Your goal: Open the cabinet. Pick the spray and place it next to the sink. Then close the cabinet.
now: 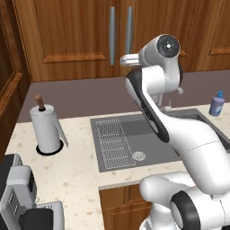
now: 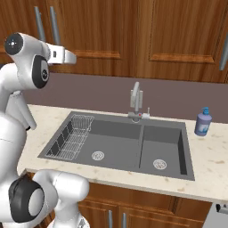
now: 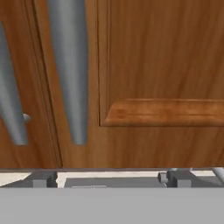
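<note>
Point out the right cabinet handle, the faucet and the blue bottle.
right cabinet handle [image 1: 130, 36], left base view, middle of the grey bar.
faucet [image 2: 135, 99], right base view, on its upright neck.
blue bottle [image 2: 203, 123], right base view, on its body.

Cabinet [image 1: 90, 36] is hanging on the wall above and behind the sink [image 1: 134, 139], doors shut, its two bar handles [image 1: 120, 35] sitting side by side at the centre. Sink is sitting in the counter [image 1: 72, 170], rack [image 1: 114, 143] lying in its left basin, faucet [image 2: 136, 101] standing behind the divider. Paper towel roll [image 1: 46, 128] is standing left of the sink, bottle [image 2: 203, 122] right of it. Gripper [image 3: 107, 179] is facing the right door, near the handles.
</note>
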Controlling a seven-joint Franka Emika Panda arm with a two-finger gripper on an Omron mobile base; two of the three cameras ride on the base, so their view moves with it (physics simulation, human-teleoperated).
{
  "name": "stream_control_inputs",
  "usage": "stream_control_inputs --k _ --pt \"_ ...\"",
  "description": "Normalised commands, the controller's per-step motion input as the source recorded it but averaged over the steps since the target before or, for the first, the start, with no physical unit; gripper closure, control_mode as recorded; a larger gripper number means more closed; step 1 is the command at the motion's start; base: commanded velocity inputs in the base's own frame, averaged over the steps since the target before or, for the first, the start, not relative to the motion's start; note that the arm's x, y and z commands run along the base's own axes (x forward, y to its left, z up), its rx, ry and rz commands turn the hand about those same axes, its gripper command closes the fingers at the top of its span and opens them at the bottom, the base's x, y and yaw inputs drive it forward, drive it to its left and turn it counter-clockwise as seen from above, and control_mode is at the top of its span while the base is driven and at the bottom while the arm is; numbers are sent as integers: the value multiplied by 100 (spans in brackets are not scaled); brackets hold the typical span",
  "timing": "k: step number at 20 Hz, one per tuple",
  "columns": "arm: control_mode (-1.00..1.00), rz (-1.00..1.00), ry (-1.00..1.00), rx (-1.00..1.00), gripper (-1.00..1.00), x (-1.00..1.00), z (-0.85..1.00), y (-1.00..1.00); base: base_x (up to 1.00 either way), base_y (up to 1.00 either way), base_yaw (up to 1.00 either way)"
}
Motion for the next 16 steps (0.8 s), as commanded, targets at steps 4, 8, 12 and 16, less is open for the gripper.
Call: stream_control_inputs --k 4,8,12,16 --pt "-100 -4 -12 0 -100 44 5 38 0 0 0" --pt "-100 -1 -12 0 -100 40 8 20 0 0 0" --pt "-100 0 -7 0 -100 44 16 0 0 0 0" --pt "-100 0 -4 1 -100 61 12 0 0 0 0"
